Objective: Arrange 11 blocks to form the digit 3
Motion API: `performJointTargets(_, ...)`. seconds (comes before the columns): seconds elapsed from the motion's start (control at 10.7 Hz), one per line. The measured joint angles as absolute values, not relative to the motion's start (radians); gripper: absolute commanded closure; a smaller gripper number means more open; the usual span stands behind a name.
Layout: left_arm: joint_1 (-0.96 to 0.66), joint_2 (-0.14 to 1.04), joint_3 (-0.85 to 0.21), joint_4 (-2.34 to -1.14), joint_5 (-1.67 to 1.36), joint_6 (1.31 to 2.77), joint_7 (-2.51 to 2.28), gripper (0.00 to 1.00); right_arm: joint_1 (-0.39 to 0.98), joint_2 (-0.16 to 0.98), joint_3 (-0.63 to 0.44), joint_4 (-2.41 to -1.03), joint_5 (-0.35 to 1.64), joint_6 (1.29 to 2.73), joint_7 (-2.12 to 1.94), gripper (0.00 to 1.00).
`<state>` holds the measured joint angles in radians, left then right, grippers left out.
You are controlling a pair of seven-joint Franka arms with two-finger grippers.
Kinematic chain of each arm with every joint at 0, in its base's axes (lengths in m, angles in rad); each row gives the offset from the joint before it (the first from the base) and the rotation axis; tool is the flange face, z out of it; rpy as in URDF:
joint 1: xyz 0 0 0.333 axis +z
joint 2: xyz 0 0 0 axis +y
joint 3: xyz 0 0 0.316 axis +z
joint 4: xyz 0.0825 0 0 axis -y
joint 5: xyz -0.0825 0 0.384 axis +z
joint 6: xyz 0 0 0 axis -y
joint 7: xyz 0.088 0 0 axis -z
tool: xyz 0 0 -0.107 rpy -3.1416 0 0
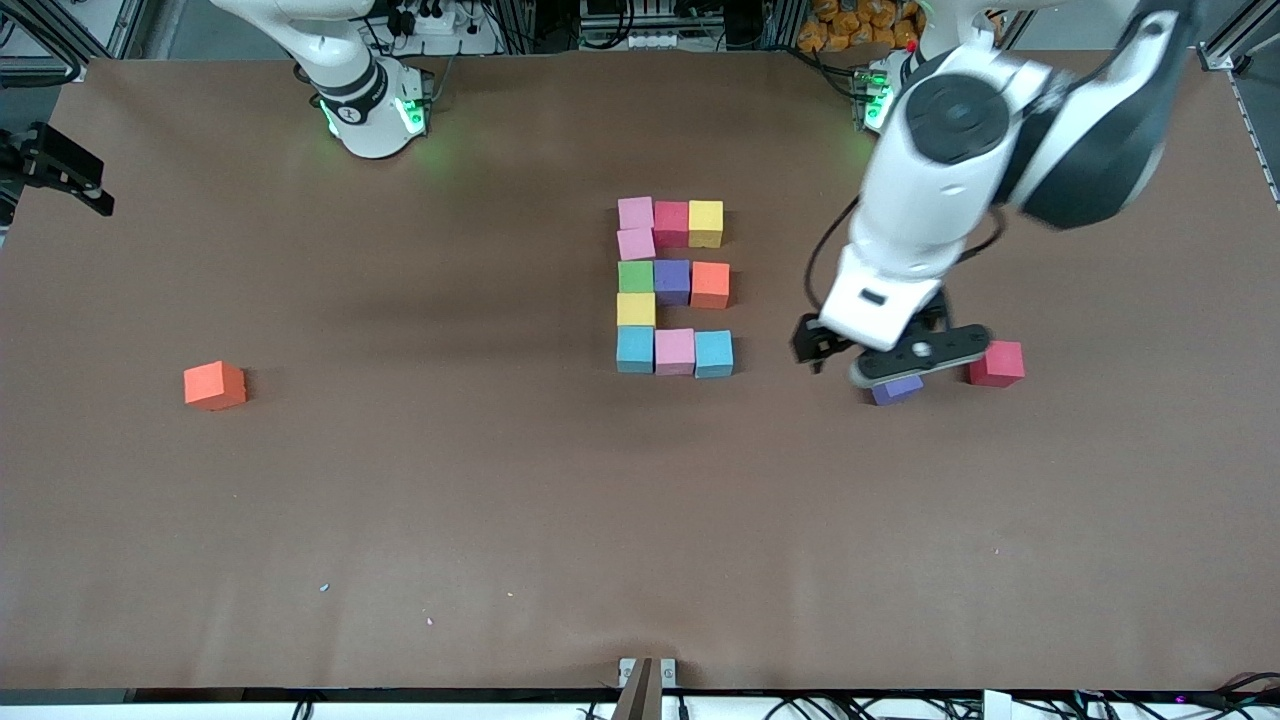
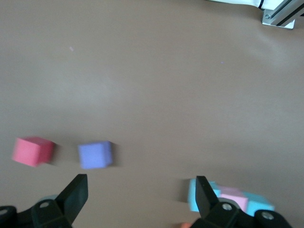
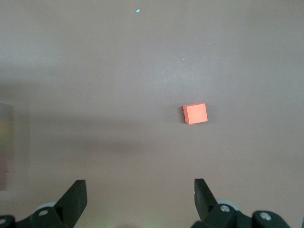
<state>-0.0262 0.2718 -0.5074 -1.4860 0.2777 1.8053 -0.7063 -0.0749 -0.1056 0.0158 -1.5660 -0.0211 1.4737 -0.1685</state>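
We are seeing a lone orange block (image 1: 214,385) sitting toward the right arm's end of the tabletop (image 1: 450,500), the digit 3 (image 1: 674,287) lying mid-tabletop, and the left pincer (image 1: 893,365) hanging open, empty, over a purple block (image 1: 897,389) beside a red block (image 1: 996,363); the right pincer (image 3: 140,199) is waiting open above the tabletop.

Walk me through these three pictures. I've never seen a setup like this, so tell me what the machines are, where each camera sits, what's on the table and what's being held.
Two robot arms with two-finger grippers stand at a brown table. The wide picture looks down from across the table; the other two come from cameras on each arm's wrist.

Mid-table, eleven foam cubes form the blocky figure. Three loose cubes lie apart: a purple cube and a red cube toward the left arm's end, an orange cube toward the right arm's end.

The left gripper hangs open over the table beside the purple cube, holding nothing. The right gripper waits, open and empty, looking down on the orange cube.
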Motion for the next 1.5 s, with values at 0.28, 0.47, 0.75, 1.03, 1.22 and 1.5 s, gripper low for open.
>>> performJointTargets(0.28,-0.032,0.171,-0.335,-1.486,0.035,1.721,-0.431,0.0,-0.075,-0.105,0.016,-1.566,-0.021,1.474,-0.168,0.0)
performJointTargets(0.47,-0.028,0.118,-0.248,-1.486,-0.019,1.68,-0.322,0.0,-0.075,-0.105,0.016,-1.566,-0.021,1.474,-0.168,0.0)
performJointTargets(0.75,-0.029,0.065,-0.206,-1.487,-0.02,1.603,-0.277,0.0,-0.075,-0.105,0.016,-1.567,-0.021,1.474,-0.168,0.0)
performJointTargets(1.03,-0.024,0.061,-0.142,-1.494,-0.016,1.594,-0.215,0.0,-0.075,-0.105,0.016,-1.567,-0.021,1.474,-0.168,0.0)
performJointTargets(1.22,-0.024,0.06,-0.126,-1.493,-0.014,1.583,-0.214,0.0,-0.075,-0.104,0.016,-1.567,-0.021,1.474,-0.168,0.0)
performJointTargets(1.5,-0.022,0.06,-0.123,-1.493,0.007,1.574,-0.214,0.0,-0.075,-0.103,0.017,-1.567,-0.021,1.473,-0.169,0.0)
